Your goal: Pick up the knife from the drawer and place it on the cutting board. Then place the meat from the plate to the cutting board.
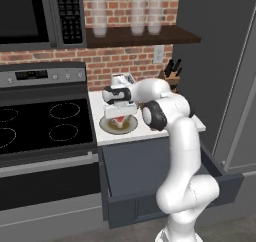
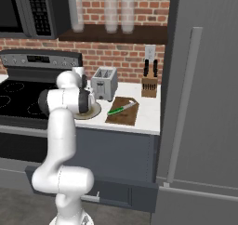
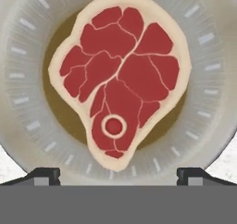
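Even flat light, soft rendered frames, no glare.

No legible text, only blurred marks on the stove panel [image 1: 42, 76] and microwave keypad [image 1: 69, 13].

I'm looking at a home kitchen: stove [image 1: 45, 118] w/ microwave [image 1: 40, 13] above at 10 o'clock, brick backsplash [image 1: 125, 58], toaster [image 2: 104, 83] & knife block [image 2: 149, 85] on the counter [image 2: 148, 112], fridge [image 2: 204, 94] at 3 o'clock.
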